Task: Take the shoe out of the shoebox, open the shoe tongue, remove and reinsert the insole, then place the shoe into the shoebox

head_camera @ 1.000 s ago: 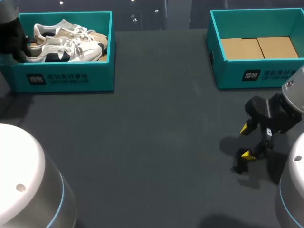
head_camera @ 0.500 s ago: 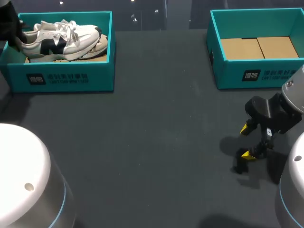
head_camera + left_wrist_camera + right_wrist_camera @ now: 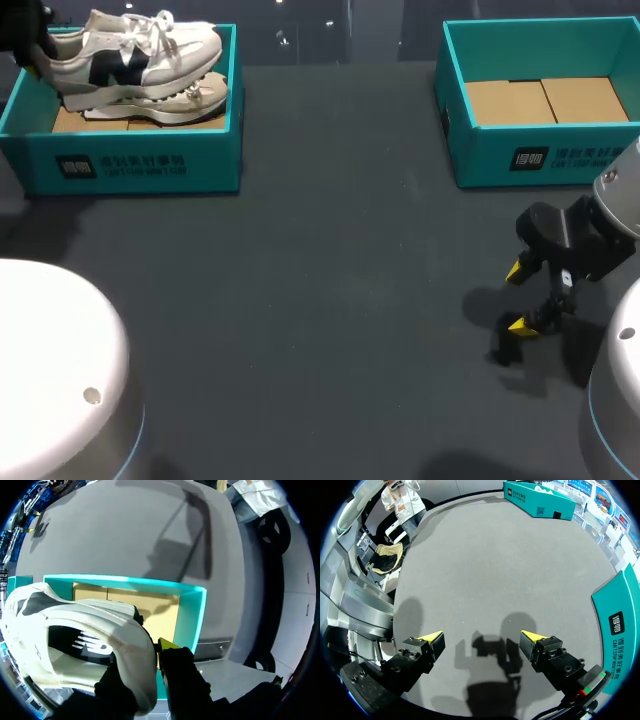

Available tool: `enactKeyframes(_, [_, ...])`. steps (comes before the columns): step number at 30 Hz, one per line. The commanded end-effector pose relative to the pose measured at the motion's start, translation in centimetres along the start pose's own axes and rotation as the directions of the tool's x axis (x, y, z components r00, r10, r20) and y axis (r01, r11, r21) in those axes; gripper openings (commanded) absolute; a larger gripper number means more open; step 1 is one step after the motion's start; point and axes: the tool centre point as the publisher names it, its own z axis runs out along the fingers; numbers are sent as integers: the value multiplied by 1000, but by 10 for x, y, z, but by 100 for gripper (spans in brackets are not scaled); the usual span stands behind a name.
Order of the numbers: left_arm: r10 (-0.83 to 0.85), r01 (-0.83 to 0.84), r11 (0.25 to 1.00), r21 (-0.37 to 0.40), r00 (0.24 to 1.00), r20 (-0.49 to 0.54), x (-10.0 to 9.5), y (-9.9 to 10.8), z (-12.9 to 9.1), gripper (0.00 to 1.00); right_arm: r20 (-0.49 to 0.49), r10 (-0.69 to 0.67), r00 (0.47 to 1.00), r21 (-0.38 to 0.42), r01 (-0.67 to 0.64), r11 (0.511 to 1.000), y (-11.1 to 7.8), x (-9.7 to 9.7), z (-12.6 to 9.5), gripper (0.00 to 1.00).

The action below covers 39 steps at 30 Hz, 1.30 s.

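At the far left, our left hand (image 3: 38,45) is clamped on the heel of the white sneaker (image 3: 135,50). The shoe hangs toe-out over the left shoebox (image 3: 130,165), raised above the box floor but not yet out over the desk (image 3: 320,300). A second sneaker (image 3: 195,100) lies in the box beneath it.

We judge the first step to be underway and unfinished. The shoe has to come clear of the box and be set down. Opening the tongue, which we cannot pick out under the laces, is not yet done. Pulling and refitting the insole, hidden inside the shoe, and returning the shoe are also left.

The left wrist view shows the grip, which the head view crowds into its corner. The heel sits between the two fingers, with one yellow tip (image 3: 167,644) against it and the cardboard lining (image 3: 150,610) of the box below. That view does not show the second sneaker.

Further right, our right hand (image 3: 518,298) hovers low over the desk, fingers spread wide and holding nothing. Its own wrist view shows only bare desk and shadow between the tips.

At the far right, the head view looks into the right shoebox (image 3: 540,100) and finds cardboard flaps (image 3: 545,100). The right wrist view catches only its outer wall.
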Motion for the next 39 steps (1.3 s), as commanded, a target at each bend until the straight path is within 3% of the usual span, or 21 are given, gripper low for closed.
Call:
enactKeyframes(1, [4,-4,1000,10,1000,-17,-7,-11,-36,0,2,0,1000,1,0,1000,0,1,1,100])
enactKeyframes(9, [11,-10,1000,20,999,-48,-34,-42,-71,0,2,0,1000,1,0,1000,0,1,1,100])
enactKeyframes(22, [15,-15,1000,0,995,-99,-85,-137,-110,0,2,0,1000,1,0,1000,0,1,1,100])
enactKeyframes(29, [37,-38,999,-2,991,-126,-117,-193,-109,0,2,0,1000,1,0,1000,0,1,1,100])
enactKeyframes(39, [83,-81,997,16,984,-159,-166,-270,-91,0,2,0,1000,1,0,1000,0,1,1,100])
